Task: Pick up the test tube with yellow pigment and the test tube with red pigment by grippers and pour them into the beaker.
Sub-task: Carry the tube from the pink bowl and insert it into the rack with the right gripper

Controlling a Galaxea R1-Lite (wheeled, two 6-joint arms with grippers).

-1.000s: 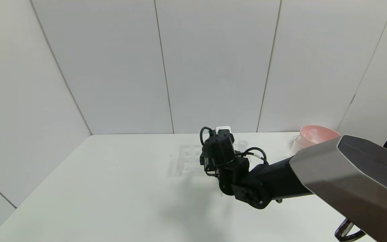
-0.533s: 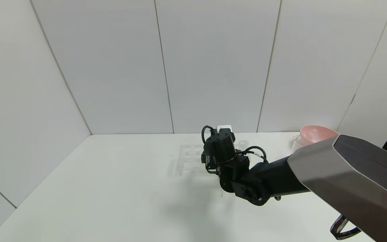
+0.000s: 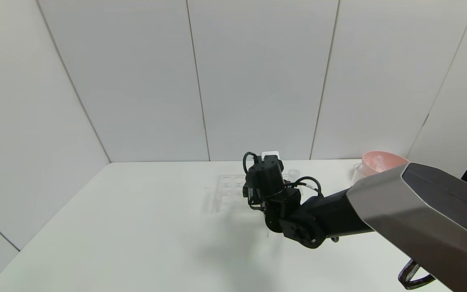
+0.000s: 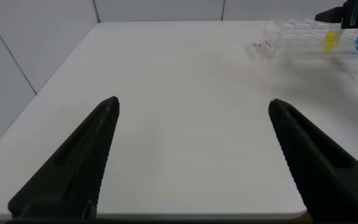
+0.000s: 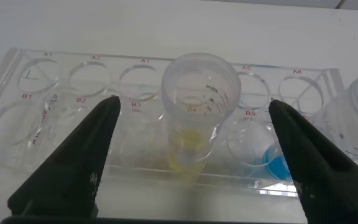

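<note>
1. Left gripper (image 4: 191,155): parked over the near left part of the table (image 3: 136,227); jaws are seen spread wide, nothing between them. From its wrist view the rack (image 4: 303,37) is seen well off, toward the far edge, with yellow and blue liquid showing.
2. Right gripper (image 5: 191,149): reached out over the middle of the table toward the far edge, above the rack (image 3: 229,190). Jaws are held wide apart, one on each side of the yellow tube (image 5: 196,118), neither touching it; nothing is gripped.
3. Change noted: over the last second the right arm was shifted slightly up and toward the far edge, then almost no motion in the last half second. It is judged that alignment over the yellow tube is done and descent and closing come next; no pour is begun.
4. Yellow tube: upright in the rack's front row, a little yellow at its bottom. A blue tube (image 5: 272,158) sits two holes along. The red tube cannot be made out.
5. Writing: red hole labels are read on the rack, A1, A2, A6, B1, B5 among them; graduation marks on the yellow tube are visible but too small to read.
6. Far right corner: a pink bowl (image 3: 381,160), with a clear vessel, likely the beaker (image 3: 357,172), just beside it.
</note>
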